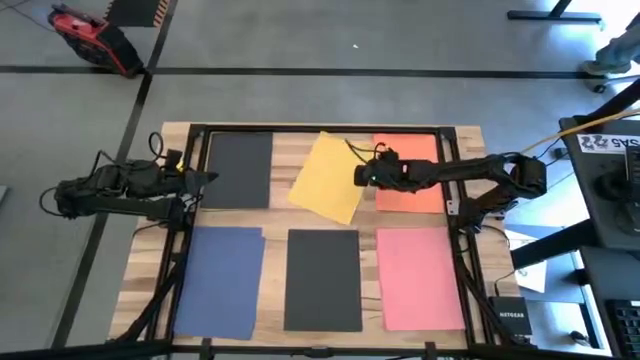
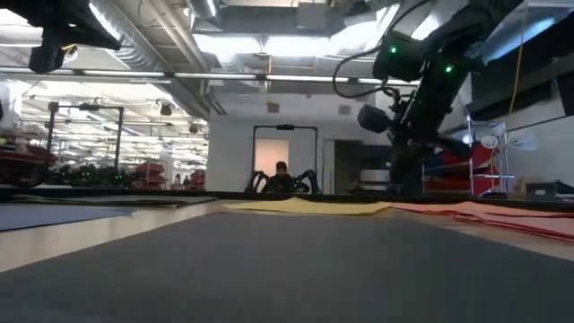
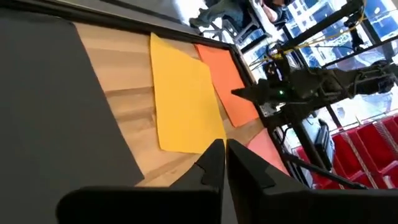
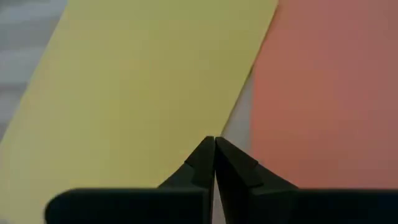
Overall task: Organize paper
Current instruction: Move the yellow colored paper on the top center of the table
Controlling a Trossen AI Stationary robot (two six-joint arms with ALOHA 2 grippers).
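We note the right gripper [image 4: 214,144] clenched, empty, over the gap between the tilted yellow paper sheet [image 1: 328,177] and the orange paper sheet [image 1: 415,190]. Left gripper [image 3: 224,151] clenched beside the dark grey sheet [image 1: 238,170].

I'm working in what looks like a robotics lab or workshop hall. From the low view I see an open ceiling [image 2: 269,36] with bare ducts and strip lights, a long room behind the table, and red bins [image 2: 489,175] on shelving. A person [image 2: 282,170] sits far off by a doorway. From above, the table [image 1: 300,225] stands on a grey floor [image 1: 300,95] marked with dark tape lines, a red machine [image 1: 85,35] parked nearby.
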